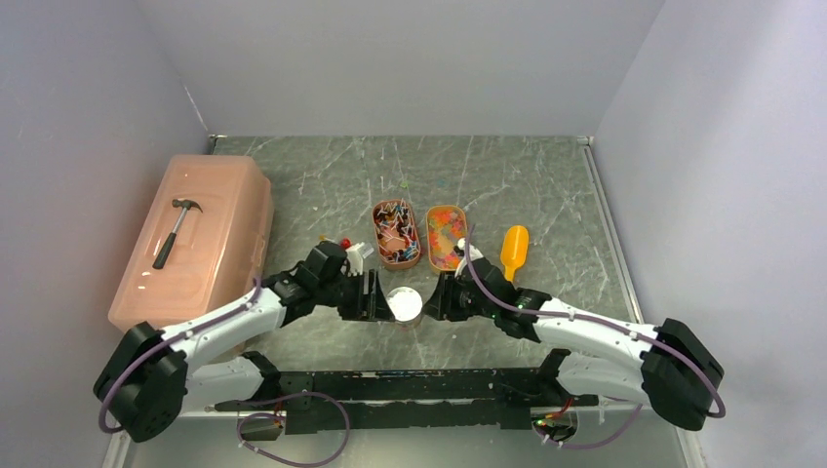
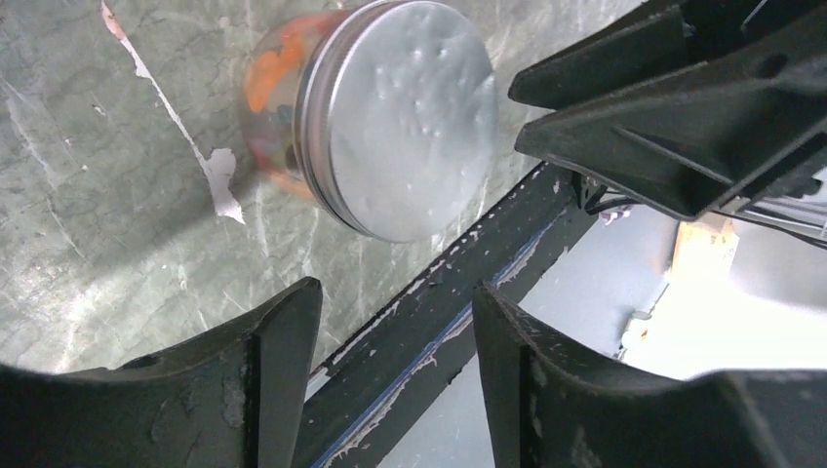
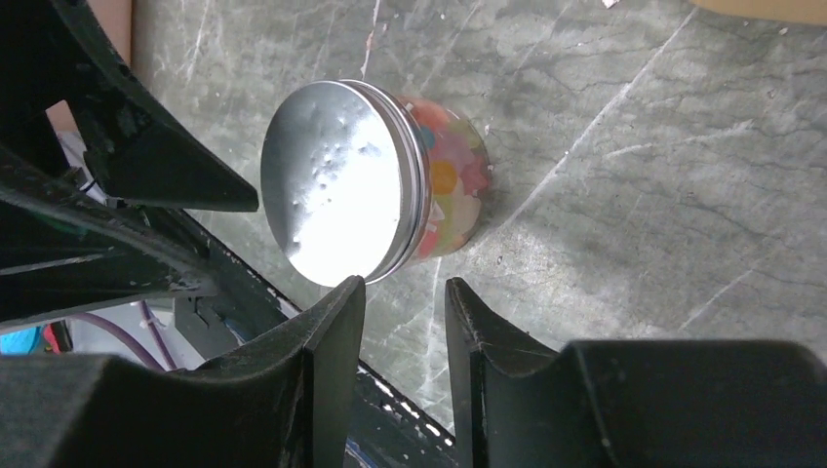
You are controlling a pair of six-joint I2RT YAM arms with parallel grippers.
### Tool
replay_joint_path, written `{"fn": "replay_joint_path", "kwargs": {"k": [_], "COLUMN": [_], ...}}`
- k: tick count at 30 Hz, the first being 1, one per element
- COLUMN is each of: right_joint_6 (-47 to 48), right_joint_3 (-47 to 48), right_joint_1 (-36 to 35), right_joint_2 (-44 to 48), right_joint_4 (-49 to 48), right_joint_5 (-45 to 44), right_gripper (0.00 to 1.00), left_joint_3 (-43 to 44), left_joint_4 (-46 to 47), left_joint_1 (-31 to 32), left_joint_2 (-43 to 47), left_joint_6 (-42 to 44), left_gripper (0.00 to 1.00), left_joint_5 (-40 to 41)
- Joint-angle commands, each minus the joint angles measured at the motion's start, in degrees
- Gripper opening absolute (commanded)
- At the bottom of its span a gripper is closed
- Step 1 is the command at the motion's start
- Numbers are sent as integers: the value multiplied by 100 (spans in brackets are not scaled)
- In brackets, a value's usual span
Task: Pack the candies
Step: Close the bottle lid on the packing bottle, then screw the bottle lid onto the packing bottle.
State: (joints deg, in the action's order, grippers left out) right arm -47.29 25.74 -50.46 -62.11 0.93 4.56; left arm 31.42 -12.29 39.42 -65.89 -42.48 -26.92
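A clear jar with a silver screw lid (image 1: pixel 404 305) stands near the table's front edge, between my two grippers. Coloured candies show through its wall in the left wrist view (image 2: pixel 268 88) and the right wrist view (image 3: pixel 453 185). More wrapped candies fill the left oval tray (image 1: pixel 396 234), and glossy candies fill the right oval tray (image 1: pixel 446 237). My left gripper (image 1: pixel 375 295) is open and empty just left of the jar (image 2: pixel 395 302). My right gripper (image 1: pixel 441 297) is open and empty just right of it, its jaws a little apart (image 3: pixel 405 292).
A yellow-orange scoop (image 1: pixel 513 251) lies right of the trays. A pink lidded box (image 1: pixel 195 244) with a hammer (image 1: pixel 176 232) on top stands at the left. A few loose sweets (image 1: pixel 402 183) lie behind the trays. Small red and white items (image 1: pixel 351 250) sit by the left wrist.
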Motion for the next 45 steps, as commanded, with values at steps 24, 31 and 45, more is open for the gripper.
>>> {"fn": "replay_joint_path", "kwargs": {"k": [24, 31, 45], "right_joint_6": [1671, 1712, 1756], "right_joint_3": [937, 850, 719], "right_joint_1": [327, 400, 506], "right_joint_2": [1114, 1113, 1113], "right_joint_4": [1241, 1158, 1081], "right_joint_5": [-897, -778, -676], "right_gripper": [55, 55, 56], "left_joint_3": [-1826, -2129, -2508], "left_joint_4": [1977, 3008, 5010], "left_joint_1": [300, 1026, 2363], "left_joint_2": [2723, 2007, 90], "left_joint_6": [711, 1210, 1641], "left_gripper": [93, 94, 94], "left_joint_5": [1324, 2379, 4070]}}
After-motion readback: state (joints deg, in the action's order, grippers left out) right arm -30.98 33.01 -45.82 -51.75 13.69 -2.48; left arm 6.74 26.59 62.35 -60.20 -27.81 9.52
